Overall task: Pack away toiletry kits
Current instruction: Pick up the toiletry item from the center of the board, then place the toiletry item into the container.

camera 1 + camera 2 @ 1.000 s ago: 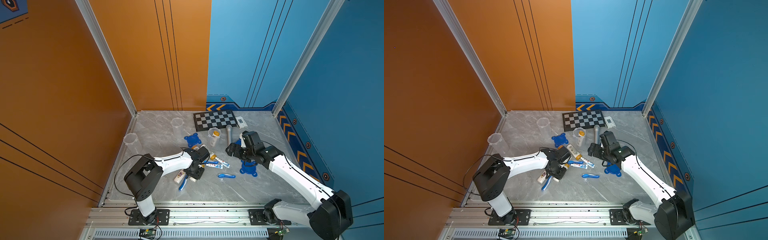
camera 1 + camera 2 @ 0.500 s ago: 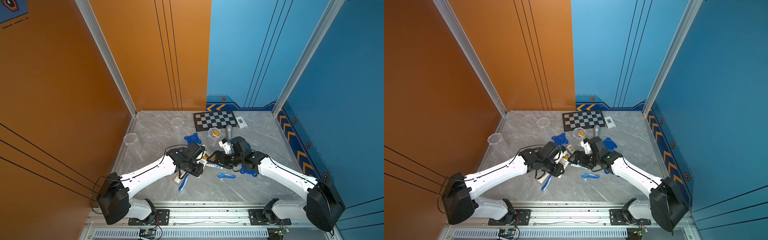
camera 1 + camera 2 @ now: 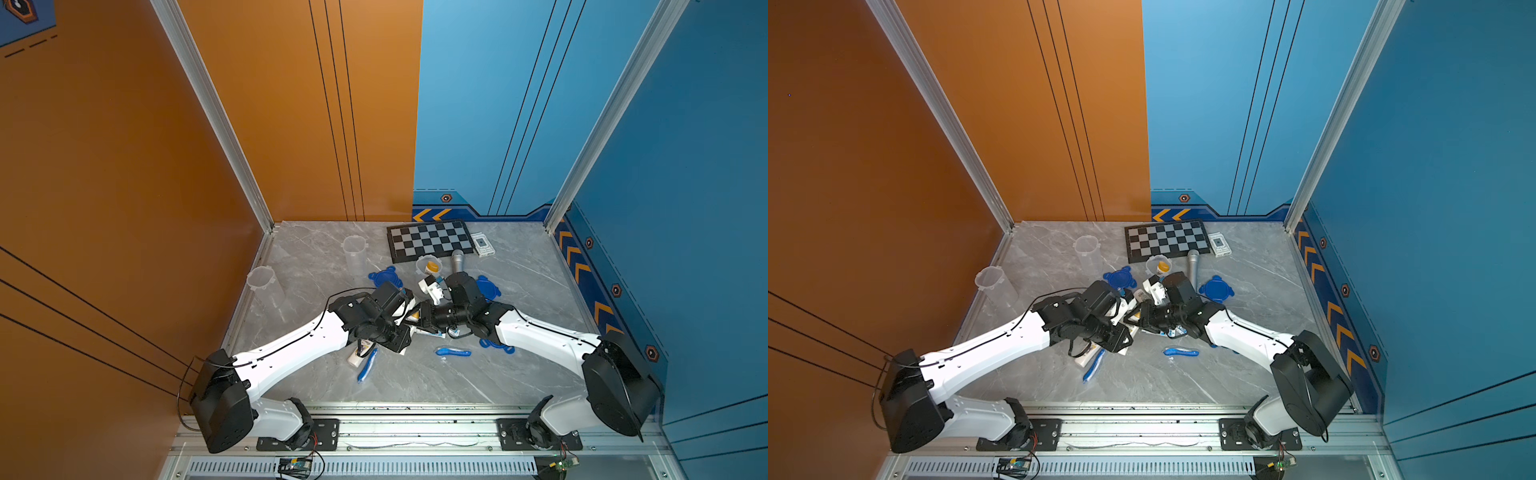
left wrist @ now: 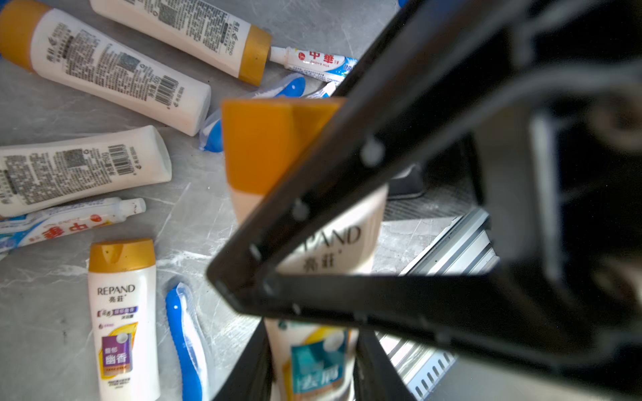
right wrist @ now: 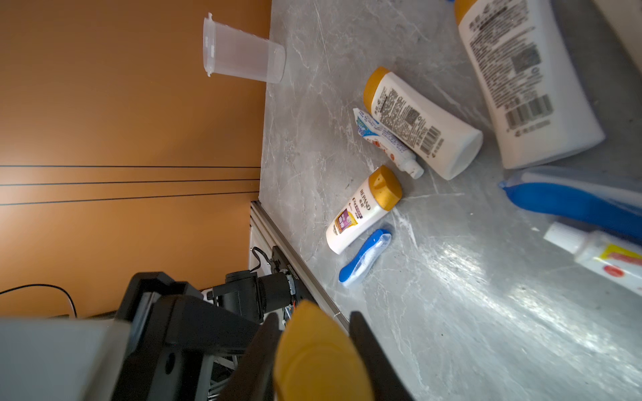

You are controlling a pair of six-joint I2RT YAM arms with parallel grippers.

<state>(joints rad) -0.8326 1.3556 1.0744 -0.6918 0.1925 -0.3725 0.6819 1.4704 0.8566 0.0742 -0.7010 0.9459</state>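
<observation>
A white bottle with an orange cap (image 4: 264, 145) is held off the table between both arms. My left gripper (image 4: 312, 347) is shut on its labelled body. My right gripper (image 5: 314, 333) is shut on the orange cap (image 5: 312, 357). In both top views the two grippers meet nose to nose, the left gripper (image 3: 401, 322) facing the right gripper (image 3: 424, 318). More bottles (image 4: 121, 312), toothpaste tubes (image 4: 69, 222) and a blue toothbrush (image 4: 184, 340) lie on the table below. One clear cup (image 3: 428, 266) holds a bottle. Two others (image 3: 354, 253) (image 3: 264, 286) stand apart.
Blue lids (image 3: 386, 276) (image 3: 488, 286) lie flat near the cups. A second toothbrush (image 3: 453, 352) lies in front of my right arm. At the back are the chessboard (image 3: 430, 241), a silver microphone (image 3: 457, 262) and a small card (image 3: 482, 244). Walls close three sides.
My right gripper swung in from the right to meet the left one and closed on the bottle's cap. The left arm raised the bottle off the table.
</observation>
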